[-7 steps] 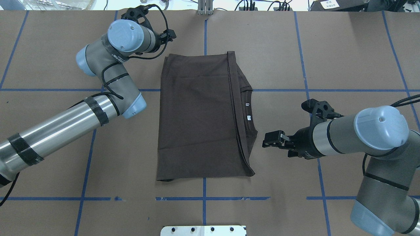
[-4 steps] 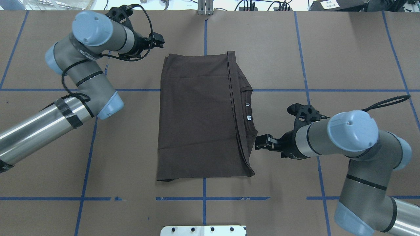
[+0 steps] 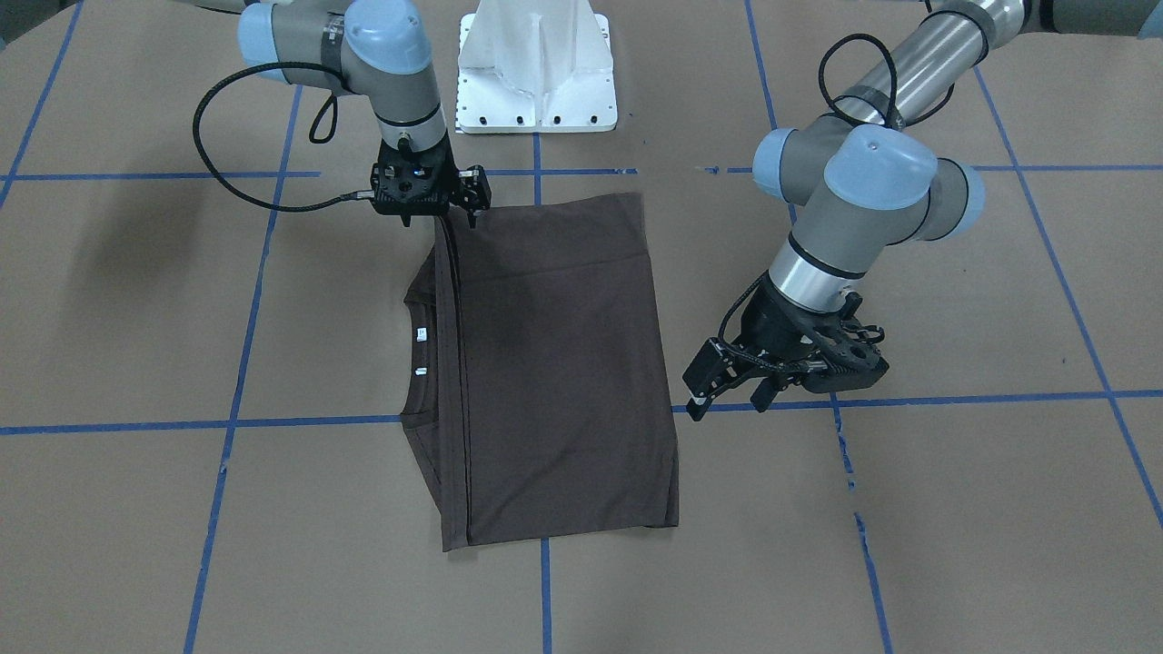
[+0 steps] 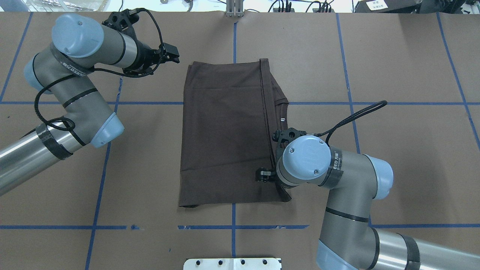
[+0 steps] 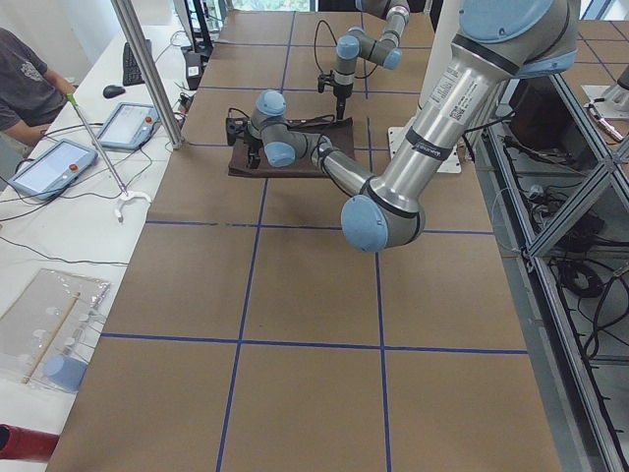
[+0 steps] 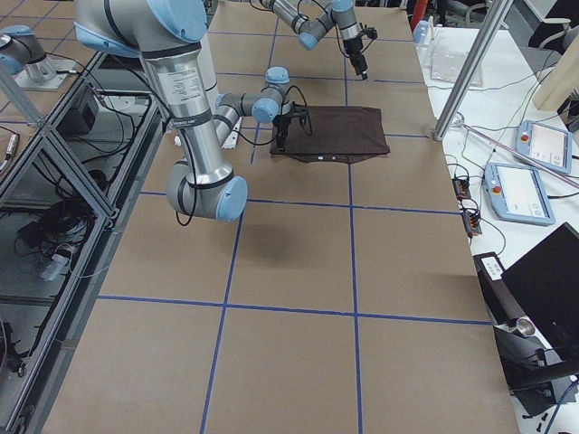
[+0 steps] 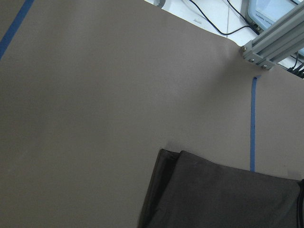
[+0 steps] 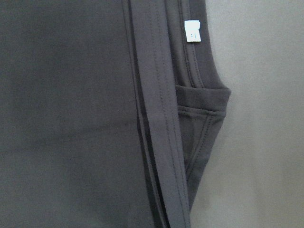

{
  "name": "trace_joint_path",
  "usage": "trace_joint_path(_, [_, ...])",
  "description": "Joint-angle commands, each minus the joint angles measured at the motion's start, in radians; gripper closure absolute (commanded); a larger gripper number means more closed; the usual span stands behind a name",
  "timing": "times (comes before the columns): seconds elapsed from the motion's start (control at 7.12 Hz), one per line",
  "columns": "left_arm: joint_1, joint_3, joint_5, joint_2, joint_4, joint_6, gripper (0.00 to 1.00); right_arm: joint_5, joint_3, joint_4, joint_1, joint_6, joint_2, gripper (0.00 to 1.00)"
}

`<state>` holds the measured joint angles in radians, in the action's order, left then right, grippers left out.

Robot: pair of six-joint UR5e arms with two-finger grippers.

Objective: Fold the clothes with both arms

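The dark brown T-shirt (image 4: pixel 225 135) lies folded flat on the brown table, collar and white neck label (image 3: pixel 421 333) at its right edge as the robot faces it. My right gripper (image 3: pixel 439 218) points straight down over the shirt's near right corner, jaws open, holding nothing. In the overhead view it (image 4: pixel 262 175) is mostly hidden under its wrist. The right wrist view shows the folded hem and collar (image 8: pixel 199 118) just below. My left gripper (image 4: pixel 171 53) is open and empty, over bare table left of the shirt's far left corner (image 7: pixel 166 156).
The white pedestal base (image 3: pixel 536 64) stands at the table's near edge. Blue tape lines (image 4: pixel 234 227) cross the table. An aluminium post (image 4: pixel 234 8) stands at the far edge. A person (image 5: pixel 25 88) and tablets (image 5: pixel 54 162) are at a side bench.
My right arm has swung in from the right, and its gripper now points down over the shirt's near right corner. My left gripper has drawn back leftward from the far left corner.
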<state>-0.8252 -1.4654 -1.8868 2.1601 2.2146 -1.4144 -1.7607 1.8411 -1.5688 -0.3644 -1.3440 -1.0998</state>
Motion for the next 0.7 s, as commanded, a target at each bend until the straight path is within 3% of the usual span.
trace_joint_path(0.0, [0.000,-0.001,-0.003,-0.002,-0.001,0.000,0.00,-0.006,-0.026,-0.019,0.002,0.054,0.002,0.00])
trace_joint_path(0.56, [0.000,-0.001,-0.005,-0.002,0.000,-0.001,0.00,-0.008,-0.023,-0.131,-0.010,0.141,0.005,0.00])
